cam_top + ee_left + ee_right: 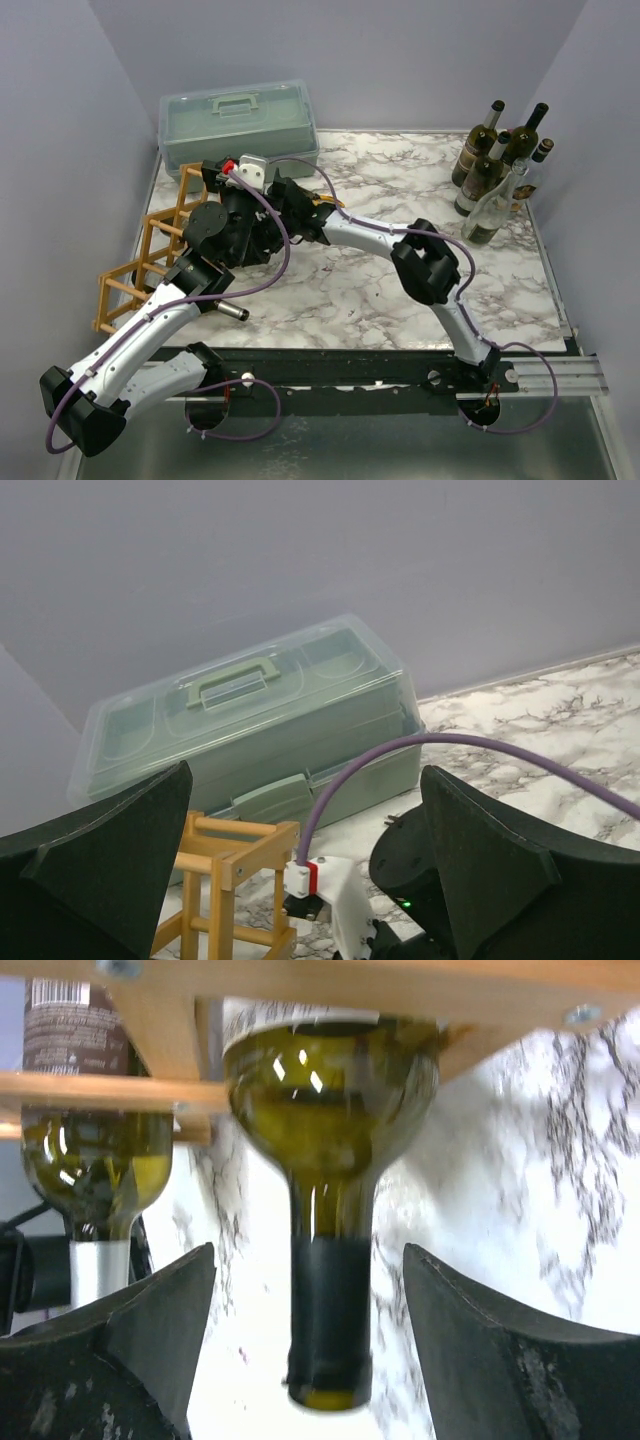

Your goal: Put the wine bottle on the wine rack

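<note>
1. Wine bottle [325, 1210] of olive-green glass with a black capsule on its neck, in the right wrist view: it lies straight ahead of the right gripper [308, 1255]. Its body sits inside a cell of the wine rack [300, 985] of thin orange-tan wooden sticks, and its neck points back at the gripper. Its long axis runs along the gripper's own line of reach. The fingers [130, 1350] stand apart on either side of the neck, with a clear gap each side, holding nothing. On the left of this view a second green bottle [95, 1160] with a silver capsule fills the next cell.
2. Left wrist view: the left gripper [305, 770] is spread wide and empty. Just ahead and below it are a corner of the rack and the right arm's wrist with its purple cable [400, 750]. Beyond them is the pale green plastic toolbox [250, 720]. The task's bottle does not show here.
3. Top view: both wrists crowd over the rack, hiding the bottle. The right arm reaches across the marble table [400, 300]. The right gripper seems the nearer one. The coming move probably calls for a straight pull-back along the neck's axis, since drifting sideways could knock the neck.
</note>
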Motion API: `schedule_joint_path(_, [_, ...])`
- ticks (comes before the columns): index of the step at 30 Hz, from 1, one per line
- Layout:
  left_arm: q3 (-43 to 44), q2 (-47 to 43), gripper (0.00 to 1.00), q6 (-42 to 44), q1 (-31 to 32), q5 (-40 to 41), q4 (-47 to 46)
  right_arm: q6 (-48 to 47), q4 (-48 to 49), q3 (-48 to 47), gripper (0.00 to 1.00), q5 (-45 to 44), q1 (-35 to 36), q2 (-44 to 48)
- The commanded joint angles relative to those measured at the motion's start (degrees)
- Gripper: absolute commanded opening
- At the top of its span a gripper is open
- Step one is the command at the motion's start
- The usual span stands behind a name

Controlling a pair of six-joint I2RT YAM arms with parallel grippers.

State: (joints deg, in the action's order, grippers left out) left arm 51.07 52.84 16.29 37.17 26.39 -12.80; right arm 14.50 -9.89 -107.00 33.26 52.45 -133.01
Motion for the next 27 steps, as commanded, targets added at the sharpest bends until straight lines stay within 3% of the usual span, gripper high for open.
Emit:
schedule_joint_path(1, [-0.5, -0.6, 0.98, -1.2, -0.3, -1.2, -1.0, -1.9, -0.7, 7.3, 0.8, -6.6, 0.2, 10.2])
schedule_joint_path(9, [-0.7, -2.3, 0.99, -0.3, -0.3, 4.5, -1.7, -2.1, 2.9, 31.4, 0.8, -17.1, -5.1, 28.3])
schedule_joint_path(16, [-0.4, -1.6, 0.99, -3.1, -0.3, 6.7, -1.8, 1.2, 4.5, 47.8, 0.7, -24.1, -19.2, 44.2])
schedule_joint_path(22, [-0.6, -0.5, 0.99, -3.6, -0.3, 4.9, -1.4, 0.9, 4.3, 52.0, 0.78, -35.3, -28.4, 59.7])
schedule_joint_path(27, [-0.3, 0.1, 0.99, -4.7, -0.3, 2.7, -0.7, 3.3, 1.0, 47.7, 0.79, -40.1, -35.9, 64.5])
